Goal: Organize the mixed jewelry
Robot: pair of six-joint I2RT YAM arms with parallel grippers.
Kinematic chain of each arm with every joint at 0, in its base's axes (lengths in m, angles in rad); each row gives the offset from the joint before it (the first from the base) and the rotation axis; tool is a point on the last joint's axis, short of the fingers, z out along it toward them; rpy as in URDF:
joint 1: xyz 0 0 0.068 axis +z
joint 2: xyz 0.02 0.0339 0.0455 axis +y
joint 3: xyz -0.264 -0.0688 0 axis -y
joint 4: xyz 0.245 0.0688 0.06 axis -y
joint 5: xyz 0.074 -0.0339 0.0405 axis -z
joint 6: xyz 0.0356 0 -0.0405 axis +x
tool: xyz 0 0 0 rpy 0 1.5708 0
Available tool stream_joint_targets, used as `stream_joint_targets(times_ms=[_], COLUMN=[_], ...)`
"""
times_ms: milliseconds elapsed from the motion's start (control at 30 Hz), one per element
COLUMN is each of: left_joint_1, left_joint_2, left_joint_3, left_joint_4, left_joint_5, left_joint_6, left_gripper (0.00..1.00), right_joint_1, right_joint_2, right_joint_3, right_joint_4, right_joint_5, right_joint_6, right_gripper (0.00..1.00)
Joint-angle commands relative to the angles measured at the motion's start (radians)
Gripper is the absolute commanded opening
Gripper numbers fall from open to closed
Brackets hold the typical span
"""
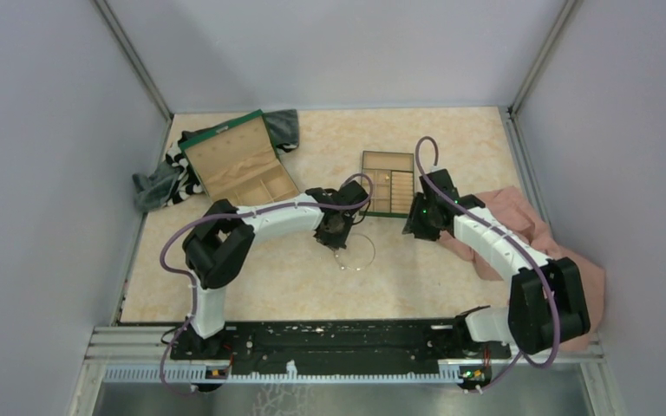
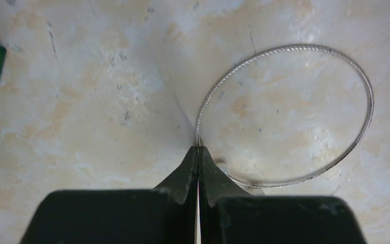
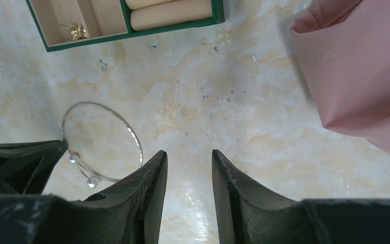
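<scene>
Two arms reach over the marbled table [image 1: 269, 282], and between them is one silver wire bangle [image 2: 304, 47], close to the middle of the table. It is an open ring, and its two ends each carry a small clear bead [image 3: 73, 158], so two beads in all. The left pincer [image 2: 198, 150] is clenched tight on the bangle's wire, with both tips pressed together on a single spot of the rim. The rest of the ring spreads out ahead of it, low over the table. I cannot tell whether the far side rests on the surface or hangs just clear of it.

The right pincer [image 3: 189, 157] is released. Its two fingers stand apart with only bare table between them, and it is near the bangle without touching it.

Just beyond it is a small green-rimmed jewelry tray [image 3: 126, 18]. I count one gold earring [image 3: 75, 31] lying in a corner compartment, and a row of tan cushion rolls [image 3: 167, 12] in the section beside it. A second, larger green box [image 1: 230, 154] lies open at the far left, partly on a striped cloth [image 1: 173, 178]. One pink cloth [image 3: 365, 76] covers the table's right side, under the right arm.
</scene>
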Motion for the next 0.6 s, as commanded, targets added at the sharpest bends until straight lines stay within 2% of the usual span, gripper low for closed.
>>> stream_joint_targets(times_ms=[0,200,267,400,433,567], left_joint_1=[0.0,0.015,0.022,0.023,0.023,0.025], left_joint_2=[-0.07,-0.122,-0.115,-0.049,-0.023,0.038], left_joint_3=[-0.009,0.057,0.07,0.097,0.122,0.154], left_joint_4=[-0.125,-0.149,-0.12,-0.066,-0.1,-0.159], left_joint_5=[0.09,0.075,0.061,0.036,0.027,0.029], left_joint_6=[-0.033,-0.05,-0.053,-0.04,-0.047,-0.064], left_gripper=[0.01,0.13,0.29,0.44,0.47,0.51], right_joint_1=[0.037,0.057,0.057,0.057,0.057,0.056], right_joint_2=[0.045,0.076,0.08,0.093,0.095,0.088], right_joint_3=[0.013,0.022,0.024,0.027,0.029,0.027], right_joint_4=[0.017,0.041,0.046,0.05,0.047,0.048], right_joint_5=[-0.02,-0.029,-0.027,-0.031,-0.032,-0.033], right_joint_6=[-0.033,-0.038,-0.04,-0.046,-0.047,-0.048], right_gripper=[0.38,0.38,0.38,0.39,0.39,0.39])
